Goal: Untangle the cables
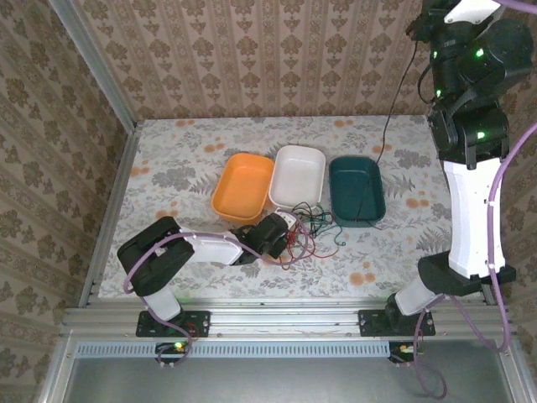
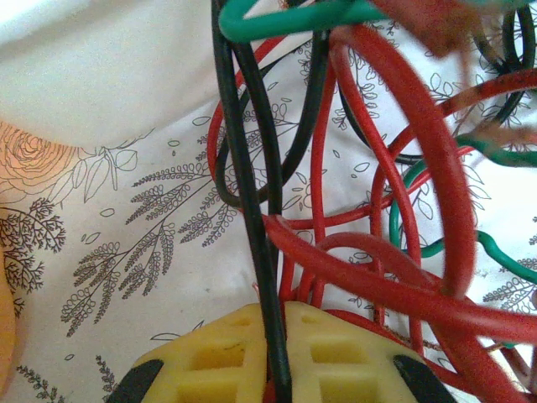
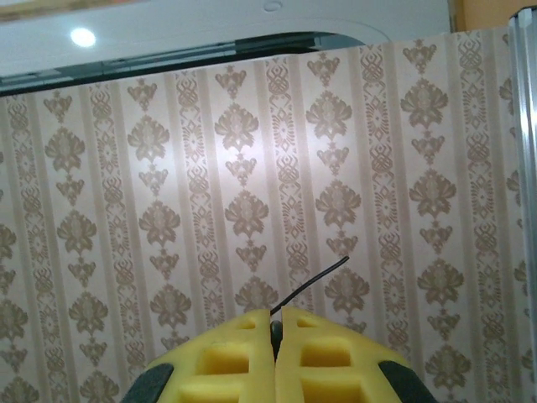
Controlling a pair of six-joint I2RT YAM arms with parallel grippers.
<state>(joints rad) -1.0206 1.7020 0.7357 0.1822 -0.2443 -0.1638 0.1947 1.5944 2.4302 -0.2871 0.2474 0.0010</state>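
The flower-printed, cloth-covered surface (image 1: 185, 151) carries three shallow, rounded plastic trays in a row. The white tray (image 1: 297, 175) stands in the middle. An orange tray (image 1: 243, 186) touches its left side, and a dark teal tray (image 1: 357, 190) sits just to its right.

Right of the white tray, beyond the teal one, the right arm (image 1: 472, 201) stands raised high above the surface. A long black cable (image 1: 393, 109) climbs from the teal tray up toward it.

Just in front of the white tray lies the tangle of thin red, green and black cables (image 1: 312, 227). Its loose loops spread over the surface toward the front of the teal tray.

The left gripper (image 2: 275, 369) is low at the white tray's front left corner. Its yellow pads are pressed together on a black strand (image 2: 252, 210) of the tangle, with red loops crowding beside it.

The right gripper (image 3: 275, 340), well above and right of the white tray, has its pads clamped on the long black cable's end, and a short tip pokes out.
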